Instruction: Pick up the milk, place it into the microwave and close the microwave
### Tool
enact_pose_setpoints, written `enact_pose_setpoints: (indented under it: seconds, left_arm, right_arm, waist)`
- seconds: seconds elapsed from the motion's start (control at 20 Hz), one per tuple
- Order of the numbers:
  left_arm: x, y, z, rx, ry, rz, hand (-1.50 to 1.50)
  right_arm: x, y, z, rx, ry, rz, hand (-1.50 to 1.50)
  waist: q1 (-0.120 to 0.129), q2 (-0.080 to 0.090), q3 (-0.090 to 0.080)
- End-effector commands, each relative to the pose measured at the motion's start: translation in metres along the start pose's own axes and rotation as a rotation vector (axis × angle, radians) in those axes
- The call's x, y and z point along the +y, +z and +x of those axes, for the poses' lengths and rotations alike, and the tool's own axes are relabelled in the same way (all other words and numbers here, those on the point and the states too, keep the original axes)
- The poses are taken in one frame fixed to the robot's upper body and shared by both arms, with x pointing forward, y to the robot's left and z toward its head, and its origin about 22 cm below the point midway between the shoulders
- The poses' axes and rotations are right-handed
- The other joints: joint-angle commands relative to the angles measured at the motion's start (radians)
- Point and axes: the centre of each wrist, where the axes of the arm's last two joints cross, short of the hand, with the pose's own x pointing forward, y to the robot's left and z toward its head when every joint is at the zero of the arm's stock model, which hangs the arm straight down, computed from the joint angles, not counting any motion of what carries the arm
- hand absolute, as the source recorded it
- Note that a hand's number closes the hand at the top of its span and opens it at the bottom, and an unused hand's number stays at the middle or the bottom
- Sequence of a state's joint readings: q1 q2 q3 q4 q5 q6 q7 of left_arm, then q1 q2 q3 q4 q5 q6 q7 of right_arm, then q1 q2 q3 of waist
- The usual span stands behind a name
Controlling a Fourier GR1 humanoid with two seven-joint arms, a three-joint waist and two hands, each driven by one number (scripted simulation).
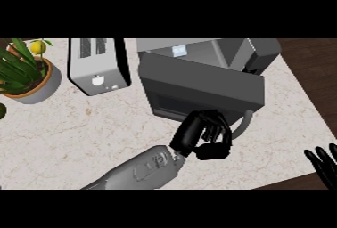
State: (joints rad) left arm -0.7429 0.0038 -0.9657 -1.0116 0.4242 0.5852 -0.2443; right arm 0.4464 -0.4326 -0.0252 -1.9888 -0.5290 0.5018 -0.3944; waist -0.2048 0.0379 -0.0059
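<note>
against the microwave door (pixel 197 89), left fingers (pixel 212 129)

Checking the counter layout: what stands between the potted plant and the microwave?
In the head view, a silver toaster stands between the grey-potted green plant and the dark grey microwave.

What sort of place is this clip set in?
Most likely a home kitchen: a pale stone-look counter carries a microwave, a toaster and a potted plant.
</note>
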Motion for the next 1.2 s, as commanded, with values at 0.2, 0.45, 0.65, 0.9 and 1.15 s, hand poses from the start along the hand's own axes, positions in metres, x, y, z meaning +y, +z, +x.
enact_pose_setpoints:
  seconds: [0.2, 0.45, 0.65, 0.9, 1.15]
  left_arm:
    - [0.022, -0.039, 0.014, -0.015, 0.009, 0.102, 1.50]
    - [0.035, -0.054, 0.018, -0.012, 0.065, 0.133, 1.50]
    - [0.044, -0.060, 0.014, -0.002, 0.073, 0.176, 1.50]
    - [0.052, -0.067, 0.015, -0.008, 0.128, 0.187, 1.50]
    - [0.057, -0.066, 0.009, 0.036, 0.194, 0.228, 1.50]
  right_arm:
    - [0.004, -0.011, 0.011, 0.006, 0.004, 0.001, -1.50]
    - [0.002, -0.015, 0.022, 0.014, 0.011, 0.012, -1.50]
    - [0.004, -0.019, 0.024, -0.015, -0.003, 0.020, -1.50]
    - [0.000, -0.023, 0.028, -0.012, 0.004, 0.018, -1.50]
    - [-0.002, -0.027, 0.035, -0.027, 0.002, 0.028, -1.50]
  waist:
    - [-0.030, 0.018, 0.001]
    - [-0.036, 0.023, 0.001]
    - [-0.052, 0.032, 0.002]
    - [-0.057, 0.038, 0.002]
    - [-0.066, 0.044, 0.002]
